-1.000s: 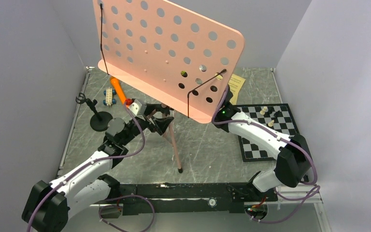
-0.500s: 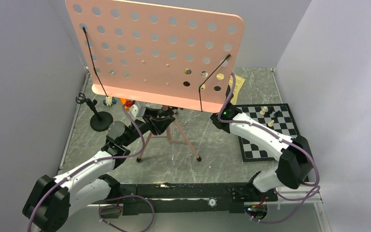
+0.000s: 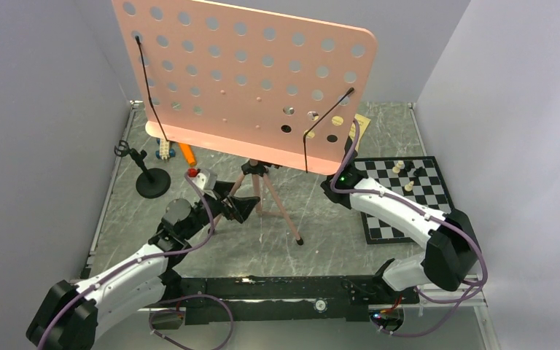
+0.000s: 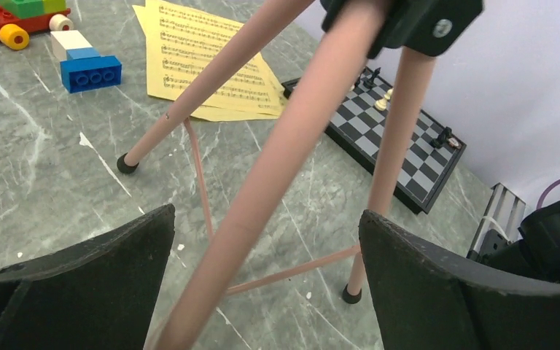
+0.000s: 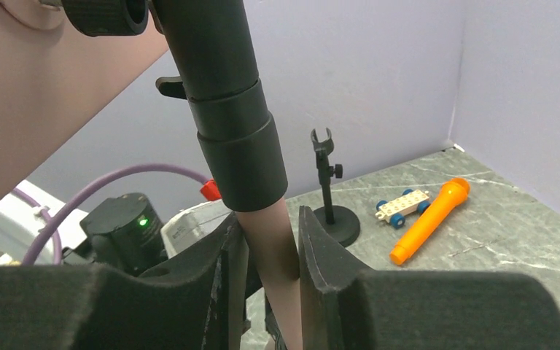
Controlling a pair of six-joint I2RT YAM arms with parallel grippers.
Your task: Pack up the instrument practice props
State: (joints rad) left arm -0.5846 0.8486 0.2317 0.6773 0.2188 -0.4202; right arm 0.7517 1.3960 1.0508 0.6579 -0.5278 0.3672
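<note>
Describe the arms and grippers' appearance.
Left arm and right arm: white shells, black joints, a purple cable along each. Green light at the right wrist, red cap at the left. Left gripper and right gripper: broad matte-black fingers.

Pink music stand (image 3: pixel 248 80) went from leaning hard, balanced on one foot near the front, to upright with its tripod legs (image 3: pixel 283 211) spread on the table (image 3: pixel 321 219). The panel swung round squarer to the camera, then slid a bit right. Left gripper (image 3: pixel 240 208) backed off from the leg hub toward its own base, ending with jaws wide and one leg between them, untouched. Right arm (image 3: pixel 397 208) drew slightly nearer. The panel ended up hiding more of the orange microphone (image 3: pixel 187 153) than at first.
</note>
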